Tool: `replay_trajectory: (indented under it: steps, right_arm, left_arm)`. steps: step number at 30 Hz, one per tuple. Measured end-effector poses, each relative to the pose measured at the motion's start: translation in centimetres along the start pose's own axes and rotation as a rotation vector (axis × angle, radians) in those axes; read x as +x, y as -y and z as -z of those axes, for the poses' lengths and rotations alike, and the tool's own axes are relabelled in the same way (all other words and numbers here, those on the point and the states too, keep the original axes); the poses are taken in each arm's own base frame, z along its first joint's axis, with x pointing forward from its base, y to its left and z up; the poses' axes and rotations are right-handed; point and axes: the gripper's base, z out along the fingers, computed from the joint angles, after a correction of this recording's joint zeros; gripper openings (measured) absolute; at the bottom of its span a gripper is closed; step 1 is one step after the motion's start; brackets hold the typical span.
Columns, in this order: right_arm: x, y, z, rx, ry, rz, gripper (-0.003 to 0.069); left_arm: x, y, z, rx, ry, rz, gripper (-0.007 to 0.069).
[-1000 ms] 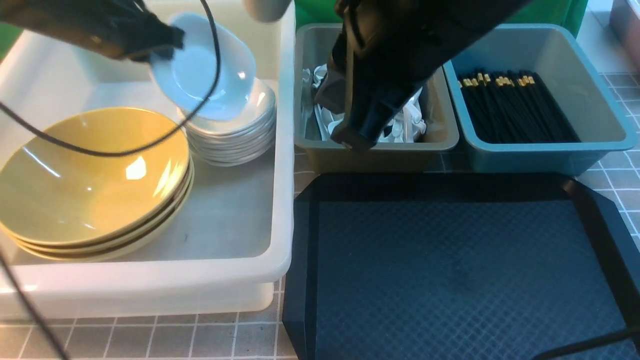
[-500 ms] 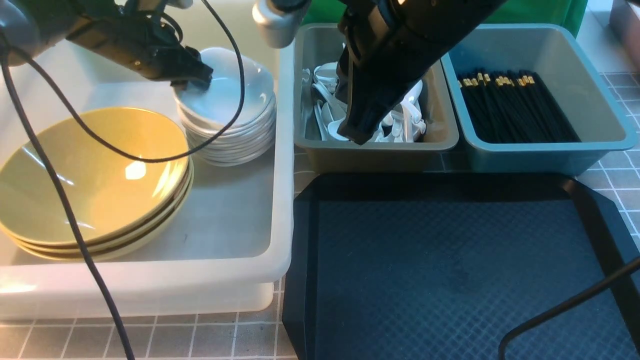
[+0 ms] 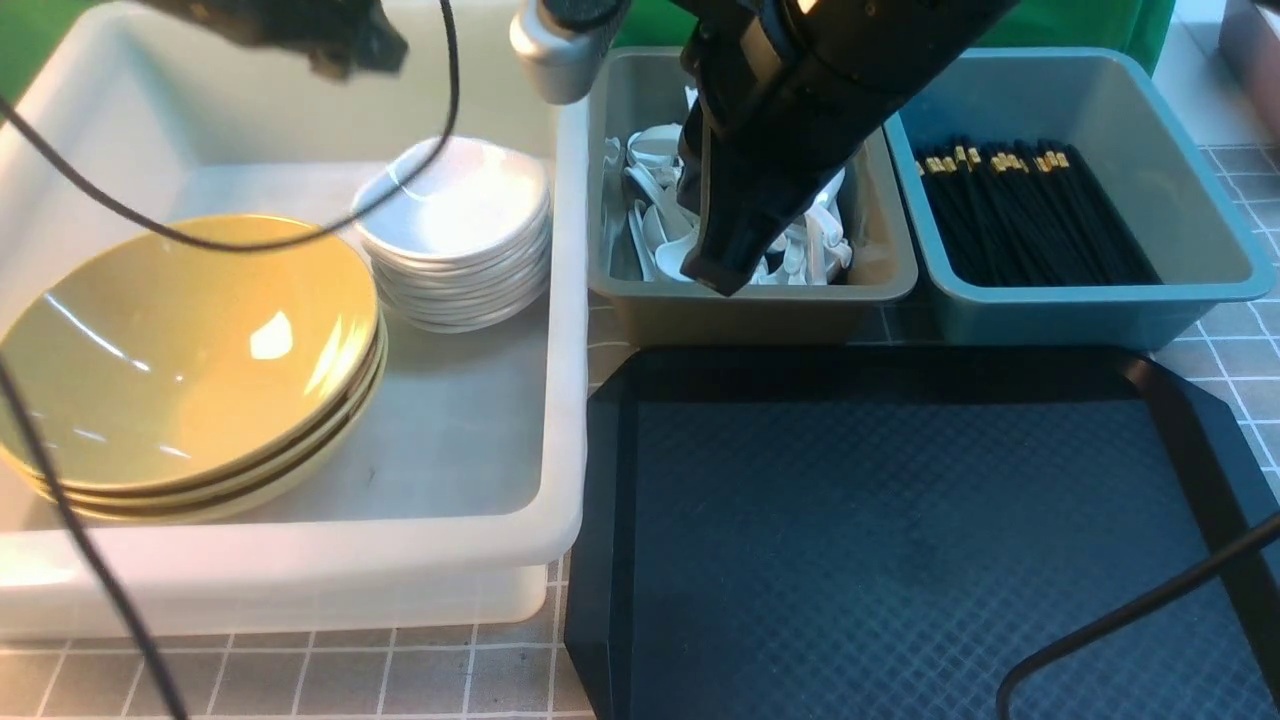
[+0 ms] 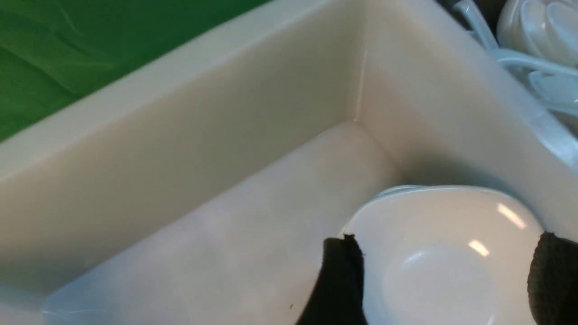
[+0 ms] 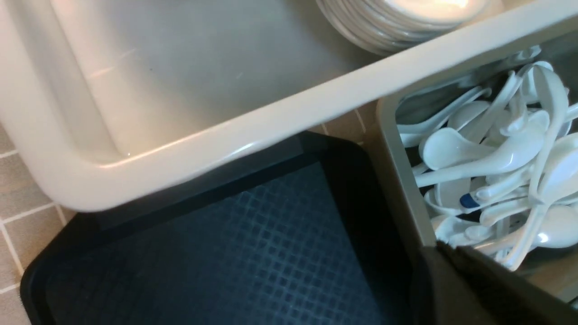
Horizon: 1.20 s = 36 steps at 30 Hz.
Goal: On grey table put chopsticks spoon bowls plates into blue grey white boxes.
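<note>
Two left fingers (image 3: 345, 45) hang apart and empty above the white box (image 3: 565, 400); below, between them, the top of the small white plates (image 3: 455, 235) faces hollow side up, roundish, no clear long axis. Just beside that stack sit yellow bowls (image 3: 180, 360); a black cable (image 3: 230, 246) crosses before it. The right fingers (image 3: 720, 265), pressed together, hover over spoons (image 3: 650, 195) in the grey box (image 3: 760, 315)
</note>
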Motion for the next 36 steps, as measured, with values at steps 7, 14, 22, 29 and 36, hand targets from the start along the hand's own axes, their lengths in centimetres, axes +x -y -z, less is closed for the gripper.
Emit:
replay_trajectory:
  steps: [7, 14, 22, 29, 36]
  right_arm:
    - [0.3, 0.1, 1.5, 0.003, 0.003, -0.01, 0.0026]
    - [1.2, 0.1, 5.5, 0.029, 0.069, -0.084, 0.0027]
    - [4.9, -1.1, 9.5, 0.077, 0.247, -0.156, 0.0029]
    - [9.0, -2.9, 12.3, 0.149, 0.556, -0.2, 0.0034]
    - [14.2, -5.2, 13.4, 0.191, 0.748, -0.207, 0.0038]
  left_arm:
    - [-1.1, 1.3, 7.4, -0.07, -0.028, -0.041, 0.0108]
    - [2.3, 3.8, 13.0, -0.128, -0.095, -0.008, -0.0008]
    - [11.0, 9.0, 17.6, -0.178, -0.017, 0.061, -0.001]
    - [18.6, 13.2, 20.3, -0.233, 0.099, 0.09, -0.0011]
    - [23.8, 16.0, 22.0, -0.292, 0.245, 0.068, -0.001]
